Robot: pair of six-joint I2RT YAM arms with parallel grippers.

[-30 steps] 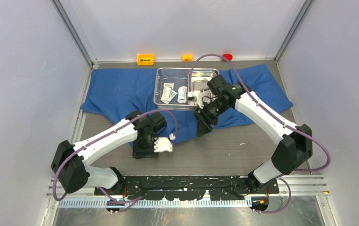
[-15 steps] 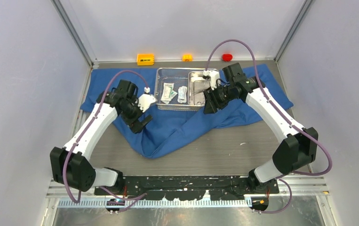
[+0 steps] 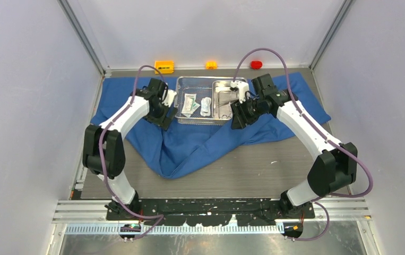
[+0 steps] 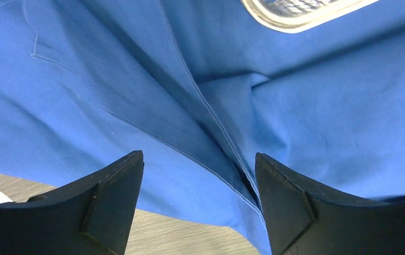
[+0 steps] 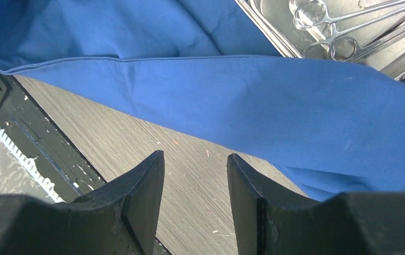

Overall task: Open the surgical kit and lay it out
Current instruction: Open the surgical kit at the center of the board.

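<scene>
nearest the arm bases lies bare grey table [image 3: 274, 170], and onto it a pointed flap of the blue cloth wrap [image 3: 200, 146] sags toward the near edge, rumpled and folded over itself. the rest of the wrap spreads wide across the far half of the table, reaching out to the left and right. the left gripper [image 4: 197, 156] hangs above the cloth just beside the left end of the steel mesh tray [image 3: 200, 121]; its jaws stand wide apart with nothing between them, and only a stitched hem and creases of the cloth show below. the right gripper [image 5: 195, 155] is at the tray's right end, over the cloth's edge – its jaws are parted too and hold nothing, with bare table showing through the gap and the cloth's folded edge just beyond. the mesh tray sits on the wrap in the middle. in its left part lie two small white-green packets [image 3: 191, 103], side by side. in its right part sits the smaller steel pan [image 3: 215, 101], and the right wrist view shows ring-handled steel instruments [image 5: 322, 21] lying in it – scissors or forceps, i cannot tell which. beyond the cloth, along the far wall, stand an orange block [image 3: 164, 66], a yellow block [image 3: 211, 65] and a red block [image 3: 256, 64], well apart from each other.
</scene>
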